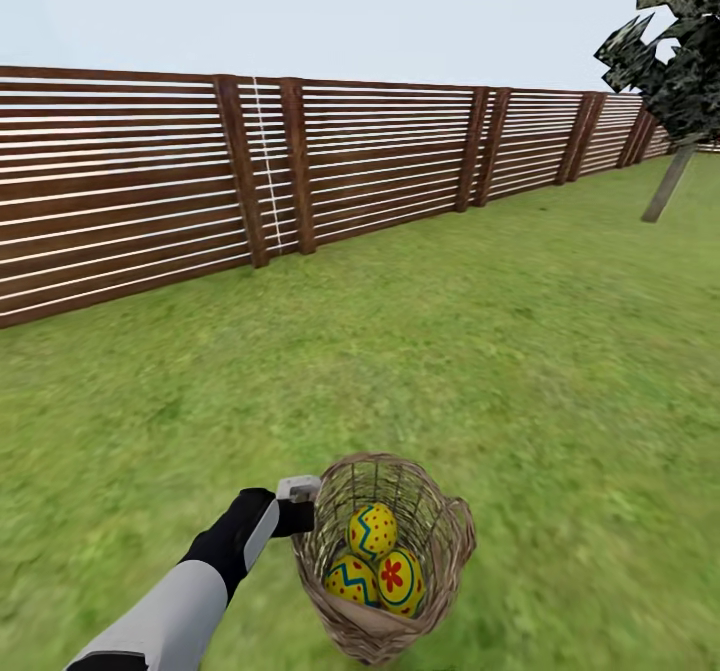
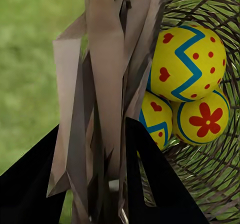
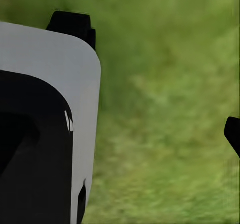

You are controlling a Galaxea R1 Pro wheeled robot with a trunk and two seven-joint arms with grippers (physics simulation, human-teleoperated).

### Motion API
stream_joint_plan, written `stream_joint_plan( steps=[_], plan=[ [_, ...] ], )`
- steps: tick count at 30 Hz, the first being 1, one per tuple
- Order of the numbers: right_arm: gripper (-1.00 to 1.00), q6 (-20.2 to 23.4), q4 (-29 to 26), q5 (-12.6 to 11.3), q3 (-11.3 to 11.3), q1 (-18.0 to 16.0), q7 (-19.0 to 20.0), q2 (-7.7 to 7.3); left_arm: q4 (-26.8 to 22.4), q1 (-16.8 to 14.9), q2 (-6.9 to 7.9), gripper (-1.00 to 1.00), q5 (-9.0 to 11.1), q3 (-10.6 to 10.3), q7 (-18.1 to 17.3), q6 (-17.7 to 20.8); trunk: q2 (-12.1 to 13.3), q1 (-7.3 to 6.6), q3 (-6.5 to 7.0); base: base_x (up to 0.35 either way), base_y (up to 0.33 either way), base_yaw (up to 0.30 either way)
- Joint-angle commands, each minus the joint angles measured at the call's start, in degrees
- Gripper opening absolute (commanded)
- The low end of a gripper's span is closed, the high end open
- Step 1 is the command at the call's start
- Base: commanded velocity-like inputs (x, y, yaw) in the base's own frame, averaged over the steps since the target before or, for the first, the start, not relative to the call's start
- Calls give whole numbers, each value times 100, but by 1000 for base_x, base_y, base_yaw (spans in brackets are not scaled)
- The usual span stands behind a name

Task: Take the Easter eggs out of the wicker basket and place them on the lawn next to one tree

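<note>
Your left gripper [image 1: 303, 511] is closed onto the rim of the wicker basket [image 1: 440, 536]; in the left wrist view its two dark fingers [image 2: 155, 179] sit on either side of the woven wall, one outside and one inside, with the strands pinched between them. Just beyond the fingertips, inside the basket, you have all three Easter eggs [image 1: 373, 529] bunched together and touching: one with a blue zigzag band [image 2: 187, 61] lies on top, one with a red flower [image 2: 202, 118] is under it, and a third [image 2: 155, 119] is closest to your inner finger, partly hidden by the wicker. The basket is tilted, its mouth leaning toward the gripper.

Lawn [image 1: 520, 351] spreads out ahead of the gripper up to a brown slatted fence [image 1: 150, 191]. Far off, forward and to the right of the gripper, a dark-leaved tree [image 1: 668, 71] with a thin leaning trunk rises from the grass.

Your right gripper: a black finger tip [image 3: 232, 134] shows over blurred grass in the right wrist view, beside a white and black robot body part [image 3: 45, 129], but you cannot tell from it how wide the jaws stand.
</note>
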Motion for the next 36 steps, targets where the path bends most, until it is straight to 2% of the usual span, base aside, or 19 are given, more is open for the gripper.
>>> stream_joint_plan(
  steps=[1,36],
  plan=[
    [100,10,8,58,-48,-7,13,-2,-12,-1,-1,-100,156,11,12,32,-2,-1,-4,0,0,-294],
    [100,10,32,76,-40,-6,22,7,-12,-1,-1,-100,186,11,12,32,-2,-1,9,0,0,-294]
  ],
)
